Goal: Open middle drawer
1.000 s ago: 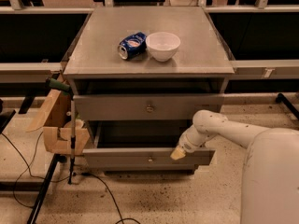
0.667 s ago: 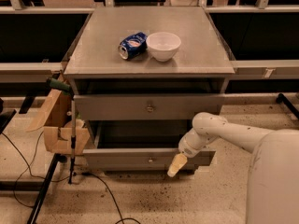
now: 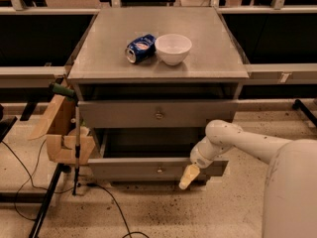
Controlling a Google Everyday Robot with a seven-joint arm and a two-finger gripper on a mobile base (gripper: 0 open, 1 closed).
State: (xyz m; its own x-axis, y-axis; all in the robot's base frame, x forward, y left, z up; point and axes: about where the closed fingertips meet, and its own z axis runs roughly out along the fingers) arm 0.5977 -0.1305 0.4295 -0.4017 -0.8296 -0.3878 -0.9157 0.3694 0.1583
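**Gripper [image 3: 188,177] low at the middle drawer [image 3: 124,170]**

Hangs off a white arm [image 3: 242,142] reaching in from the near right. Points down and left across the lower edge of the drawer front, just right of its small round knob [image 3: 159,170]. Wide or narrow: cannot tell. Contact with the front: cannot tell either. Drawer front pulled out toward the near side, with a dark tray space open behind it. Directly above, a taller drawer [image 3: 119,114] with its own centre knob. On the cabinet top [image 3: 213,58], a white bowl [image 3: 173,48] upright, with a blue can [image 3: 140,48] on its side just left of it. Left of the cabinet, a cardboard box [image 3: 64,148] and a dark cable [image 3: 111,202] trailing over the floor.
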